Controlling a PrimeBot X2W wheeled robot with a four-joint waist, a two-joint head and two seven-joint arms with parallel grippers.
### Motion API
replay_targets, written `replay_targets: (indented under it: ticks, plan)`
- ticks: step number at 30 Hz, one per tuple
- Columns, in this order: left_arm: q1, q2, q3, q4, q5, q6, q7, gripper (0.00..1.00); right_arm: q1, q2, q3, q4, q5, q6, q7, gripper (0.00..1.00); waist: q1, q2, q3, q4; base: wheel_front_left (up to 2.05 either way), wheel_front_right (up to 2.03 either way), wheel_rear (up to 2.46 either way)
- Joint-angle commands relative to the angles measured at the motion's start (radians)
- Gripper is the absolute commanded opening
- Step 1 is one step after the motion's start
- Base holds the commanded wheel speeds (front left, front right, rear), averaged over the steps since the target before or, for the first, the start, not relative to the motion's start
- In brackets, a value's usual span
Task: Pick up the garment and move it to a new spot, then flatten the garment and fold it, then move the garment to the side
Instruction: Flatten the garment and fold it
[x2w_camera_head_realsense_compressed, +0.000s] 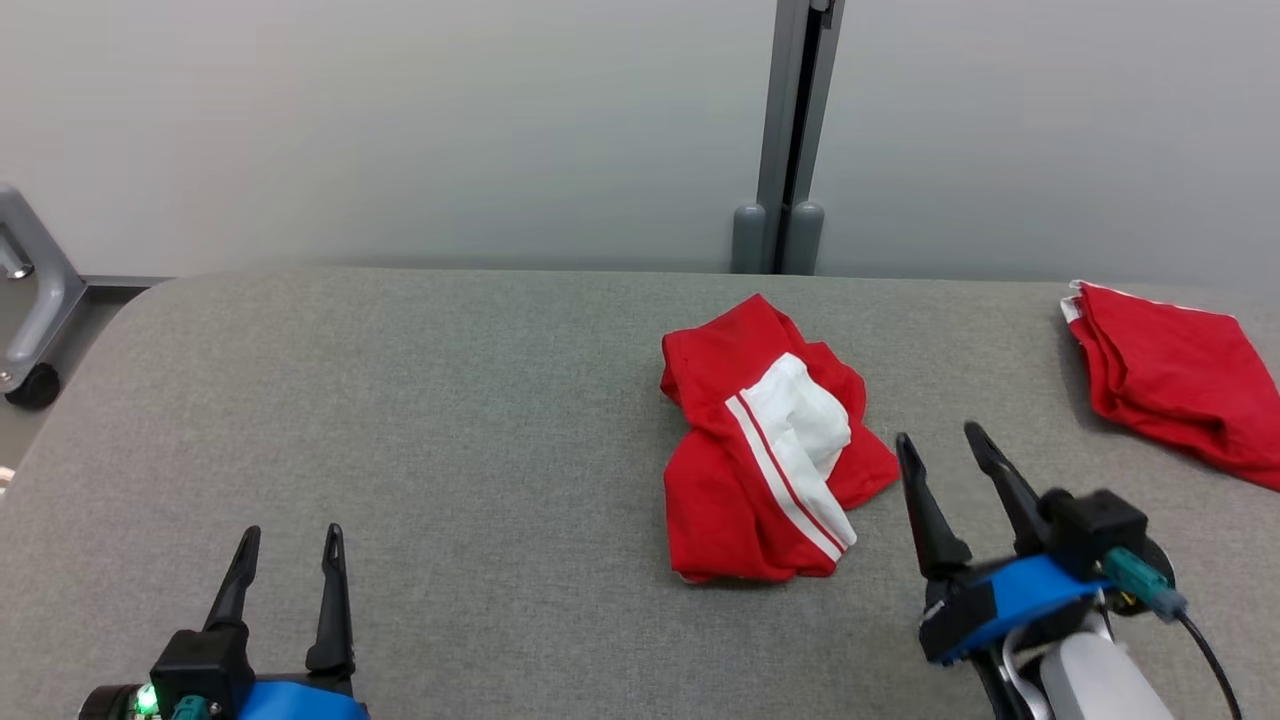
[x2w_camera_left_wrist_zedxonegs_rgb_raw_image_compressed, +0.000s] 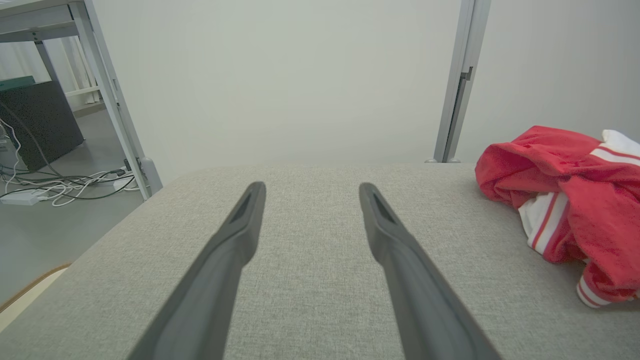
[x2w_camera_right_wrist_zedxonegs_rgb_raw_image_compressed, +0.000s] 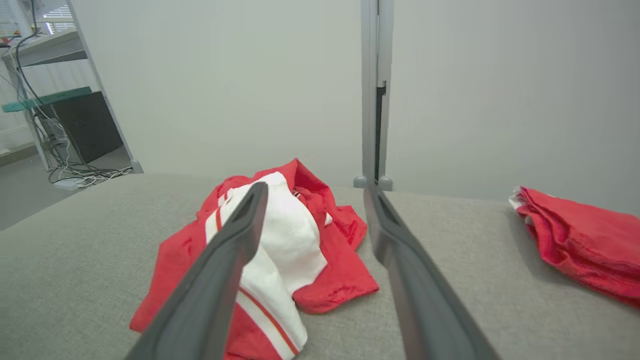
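Low at the near edge, the left gripper (x2w_camera_head_realsense_compressed: 291, 530) hangs over the bare grey padded table (x2w_camera_head_realsense_compressed: 450, 400), jaws spread wide and empty, well apart from the crumpled red-and-white garment (x2w_camera_head_realsense_compressed: 770, 450), which lies in a heap right of the table's middle. Equally wide and empty, the right gripper (x2w_camera_head_realsense_compressed: 938, 432) sits just beside the heap's right edge, its fingers pointing past it toward the back wall, the garment off to their left rather than between them. Another red cloth (x2w_camera_head_realsense_compressed: 1170, 390) lies folded at the table's far right, well apart from both grippers.
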Motion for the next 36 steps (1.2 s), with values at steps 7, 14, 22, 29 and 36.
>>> replay_targets:
  ticks: [7,14,22,29,36]
  plan:
    - [-0.047,-0.012,-0.004,-0.021,0.009,0.000,-0.002,1.00,-0.219,-0.031,0.109,0.203,0.026,0.001,0.026,1.00,0.0000,-0.0001,0.066,0.037,0.00,0.00,0.00]
    - [-0.088,-0.030,-0.027,-0.031,0.014,0.000,-0.002,1.00,-0.257,-0.039,0.201,0.420,0.065,0.001,0.022,1.00,0.0000,-0.0001,0.121,0.081,0.00,0.00,0.00]
    - [-0.103,-0.037,-0.020,-0.032,0.015,0.001,-0.002,1.00,-0.272,-0.018,0.277,0.575,0.119,0.001,0.006,0.00,0.0000,-0.0001,0.136,0.086,0.00,0.00,0.00]
    - [-0.088,-0.040,-0.013,-0.024,0.015,0.005,-0.002,1.00,-0.294,-0.048,0.261,0.580,0.186,0.000,-0.004,0.00,0.0000,-0.0001,0.106,0.072,0.00,0.00,0.00]
    - [-0.067,-0.043,0.000,-0.032,0.008,0.006,-0.002,1.00,-0.240,-0.103,0.150,0.387,0.151,0.001,-0.004,0.00,0.0000,-0.0001,0.072,0.067,0.00,0.00,0.00]
